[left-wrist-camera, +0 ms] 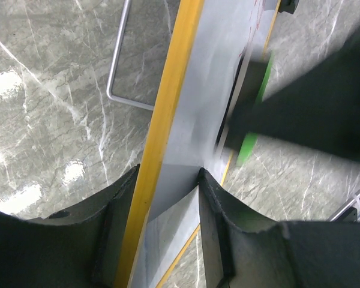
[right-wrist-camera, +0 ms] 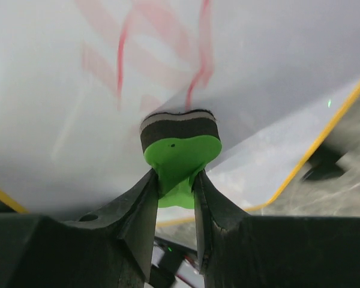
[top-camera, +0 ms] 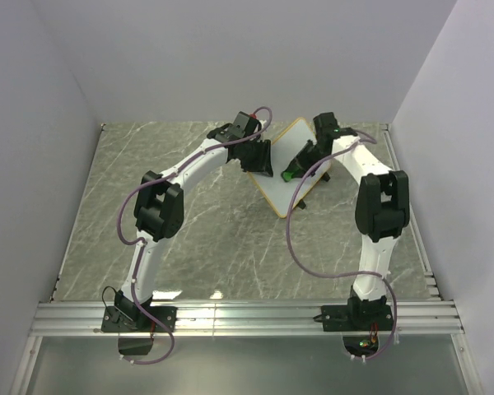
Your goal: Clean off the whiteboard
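Note:
The whiteboard (top-camera: 281, 191), white with a tan frame, stands tilted at the back middle of the table. My left gripper (top-camera: 262, 161) is shut on its left edge; in the left wrist view the frame (left-wrist-camera: 167, 114) runs between my gripper's (left-wrist-camera: 168, 180) two fingers. My right gripper (top-camera: 300, 161) is shut on the green eraser (top-camera: 289, 174). In the right wrist view the eraser (right-wrist-camera: 180, 143) presses its dark pad against the board face (right-wrist-camera: 276, 54), just below red scribbles (right-wrist-camera: 195, 66). My right gripper (right-wrist-camera: 175, 180) pinches the eraser's green handle. The eraser also shows blurred in the left wrist view (left-wrist-camera: 256, 114).
The board's thin wire stand (left-wrist-camera: 116, 72) rests on the grey marble tabletop (top-camera: 148, 164) behind it. White walls close in the back and both sides. A metal rail (top-camera: 247, 317) runs along the near edge by the arm bases.

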